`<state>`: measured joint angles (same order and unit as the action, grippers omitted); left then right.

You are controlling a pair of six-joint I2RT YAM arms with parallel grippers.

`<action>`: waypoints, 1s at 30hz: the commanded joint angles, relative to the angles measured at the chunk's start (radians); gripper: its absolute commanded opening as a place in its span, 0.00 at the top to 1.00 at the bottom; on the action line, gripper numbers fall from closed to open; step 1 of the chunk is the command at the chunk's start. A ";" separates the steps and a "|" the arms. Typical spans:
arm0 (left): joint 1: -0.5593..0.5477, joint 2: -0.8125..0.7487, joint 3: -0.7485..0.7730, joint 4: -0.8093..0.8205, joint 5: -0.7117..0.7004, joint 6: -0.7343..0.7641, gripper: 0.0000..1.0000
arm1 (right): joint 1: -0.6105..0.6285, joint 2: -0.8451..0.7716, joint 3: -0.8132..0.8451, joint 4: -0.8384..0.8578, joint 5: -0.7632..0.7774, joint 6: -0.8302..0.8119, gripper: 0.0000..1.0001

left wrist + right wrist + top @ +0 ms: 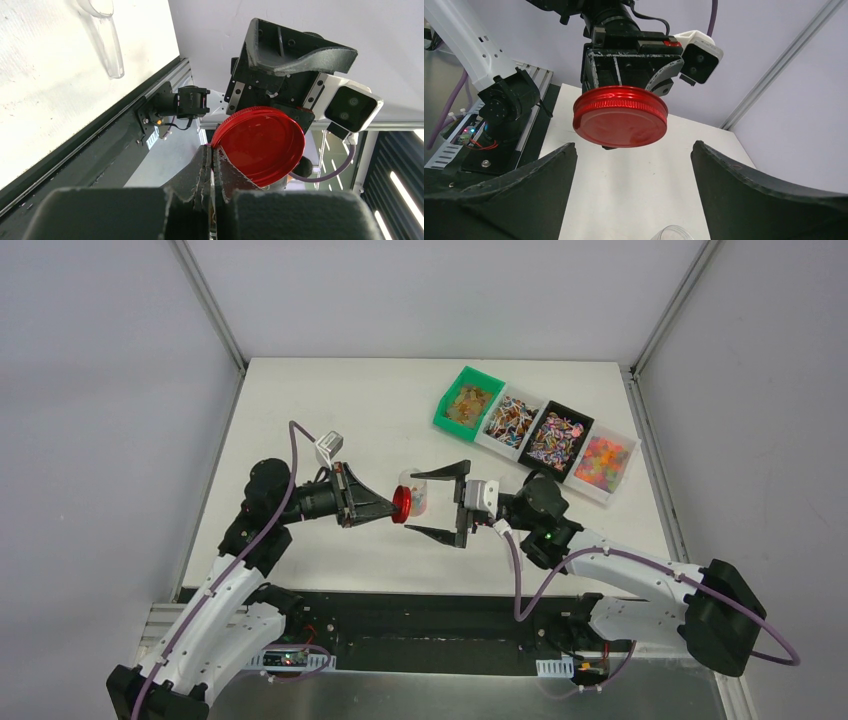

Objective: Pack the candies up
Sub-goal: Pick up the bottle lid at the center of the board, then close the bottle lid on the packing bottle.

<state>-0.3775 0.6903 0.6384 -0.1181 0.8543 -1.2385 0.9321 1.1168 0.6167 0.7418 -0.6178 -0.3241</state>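
The candies (545,435) are kept sorted in four bins (443,412) at the far right of the table (330,420), and a few are seen in the clear jar (418,490) at centre. The red lid (401,504) is clamped edgewise by the left gripper (385,508) beside the jar, seemingly for capping. The right gripper (634,155) is spread wide opposite, gripping nothing.

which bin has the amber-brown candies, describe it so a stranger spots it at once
On the white table, four small bins sit in a slanting row at the far right. The green bin is at the row's left end, holding amber-brown candies; its neighbours are white or black.
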 commanded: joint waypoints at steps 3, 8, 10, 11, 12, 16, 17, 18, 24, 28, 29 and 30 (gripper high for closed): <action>0.006 0.002 -0.012 0.062 -0.017 -0.009 1.00 | 0.012 0.004 0.041 0.079 -0.019 -0.021 0.20; 0.006 -0.001 -0.011 0.072 -0.021 -0.018 1.00 | 0.018 0.005 0.049 0.080 -0.033 -0.013 0.25; 0.005 -0.006 -0.016 0.072 -0.022 -0.021 1.00 | 0.022 0.010 0.049 0.085 -0.026 -0.013 0.22; 0.005 -0.011 -0.020 0.072 -0.024 -0.025 1.00 | 0.023 0.013 0.048 0.093 -0.026 -0.013 0.21; 0.006 -0.015 -0.025 0.072 -0.028 -0.027 1.00 | 0.025 0.017 0.046 0.100 -0.025 -0.011 0.19; 0.006 -0.035 -0.040 0.072 -0.033 -0.035 1.00 | 0.032 0.023 0.042 0.115 -0.021 -0.006 0.15; 0.006 -0.037 -0.043 0.072 -0.035 -0.035 1.00 | 0.035 0.024 0.042 0.116 -0.019 -0.006 0.15; 0.006 -0.038 -0.047 0.073 -0.036 -0.036 1.00 | 0.036 0.022 0.042 0.118 -0.019 -0.006 0.15; 0.006 -0.035 -0.049 0.081 -0.040 -0.039 1.00 | 0.043 0.025 0.046 0.116 -0.022 -0.006 0.18; 0.006 -0.031 -0.048 0.090 -0.035 -0.044 1.00 | 0.046 0.039 0.055 0.110 -0.026 -0.007 0.18; 0.006 -0.030 -0.048 0.091 -0.033 -0.044 1.00 | 0.047 0.042 0.058 0.108 -0.026 -0.007 0.19; 0.006 -0.032 -0.048 0.091 -0.032 -0.044 1.00 | 0.047 0.044 0.060 0.105 -0.029 -0.007 0.21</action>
<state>-0.3775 0.6655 0.5919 -0.0799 0.8349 -1.2720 0.9726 1.1461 0.6209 0.8043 -0.6186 -0.3271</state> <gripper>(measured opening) 0.009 0.812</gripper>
